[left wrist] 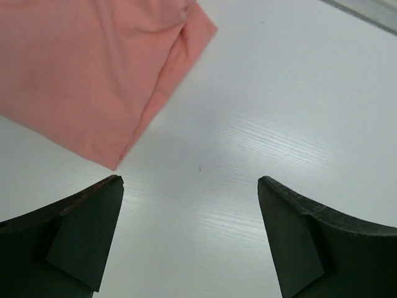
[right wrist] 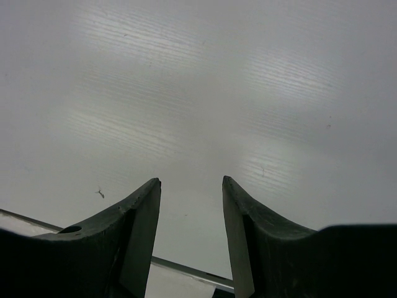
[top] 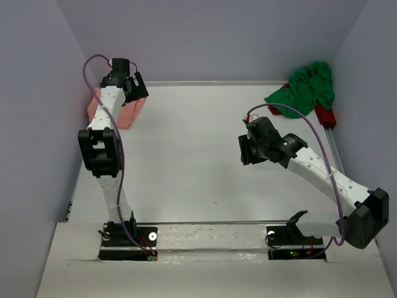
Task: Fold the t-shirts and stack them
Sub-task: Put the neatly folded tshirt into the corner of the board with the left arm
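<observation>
Salmon pink t-shirt [left wrist: 93, 74] lies folded flat at the far left corner of the table [top: 186, 161]. Bright green t-shirt [top: 310, 84] sits in a crumpled heap at the far right corner, well apart. Left gripper [left wrist: 189, 180] hovers just beside the pink shirt's edge, fingers wide, holding nothing. Right gripper [right wrist: 191, 181] is over bare mid-table, fingers narrowly parted, holding nothing.
</observation>
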Available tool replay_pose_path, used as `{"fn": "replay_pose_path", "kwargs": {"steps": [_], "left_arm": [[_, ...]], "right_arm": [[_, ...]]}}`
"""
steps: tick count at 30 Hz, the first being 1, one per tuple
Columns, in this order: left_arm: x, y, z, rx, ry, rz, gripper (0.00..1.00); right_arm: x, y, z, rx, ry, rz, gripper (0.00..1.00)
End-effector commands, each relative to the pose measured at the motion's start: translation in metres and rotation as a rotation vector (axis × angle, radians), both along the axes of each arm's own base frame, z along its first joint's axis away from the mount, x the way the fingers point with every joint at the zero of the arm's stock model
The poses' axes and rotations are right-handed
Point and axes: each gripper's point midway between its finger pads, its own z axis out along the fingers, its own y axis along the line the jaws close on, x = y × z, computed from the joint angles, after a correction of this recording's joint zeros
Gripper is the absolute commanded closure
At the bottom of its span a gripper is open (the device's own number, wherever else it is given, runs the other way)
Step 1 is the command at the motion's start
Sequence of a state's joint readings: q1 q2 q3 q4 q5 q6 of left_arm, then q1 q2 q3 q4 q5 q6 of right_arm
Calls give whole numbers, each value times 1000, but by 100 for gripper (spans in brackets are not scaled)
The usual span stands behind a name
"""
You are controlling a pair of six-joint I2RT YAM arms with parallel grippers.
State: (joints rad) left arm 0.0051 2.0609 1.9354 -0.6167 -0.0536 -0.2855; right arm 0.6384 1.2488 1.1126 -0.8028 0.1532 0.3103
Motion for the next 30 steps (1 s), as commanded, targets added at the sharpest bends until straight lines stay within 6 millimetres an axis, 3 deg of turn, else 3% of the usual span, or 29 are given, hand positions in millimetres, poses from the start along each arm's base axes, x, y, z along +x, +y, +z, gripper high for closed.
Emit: {"fn": "replay_pose_path", "kwargs": {"steps": [1,5,6,9,11,13,17,18,20,30], "left_arm": [[-6,-16,50,21,-103,-33,1],[-11,-11,32,50,-58,9,1],[-11,-8,27,60,-55,18,6],[-10,7,6,119,21,71,56],[-2,19,-7,139,49,115,100],[4,30,-16,161,72,146,100],[15,29,-28,158,85,130,100],[13,48,-32,174,104,167,100],[17,55,-41,195,132,184,100],[19,66,-78,211,210,201,100]], "right_arm": [[16,9,25,41,-89,-8,50],[12,6,35,66,-111,-16,50],[12,6,38,73,-115,-20,50],[8,3,45,87,-130,-22,50],[6,1,46,86,-134,-23,50],[5,-2,43,68,-126,-31,50],[2,-7,38,50,-117,-37,50],[2,-8,35,43,-115,-39,50],[2,-9,34,35,-113,-37,50],[6,-8,30,16,-103,-34,50]]}}
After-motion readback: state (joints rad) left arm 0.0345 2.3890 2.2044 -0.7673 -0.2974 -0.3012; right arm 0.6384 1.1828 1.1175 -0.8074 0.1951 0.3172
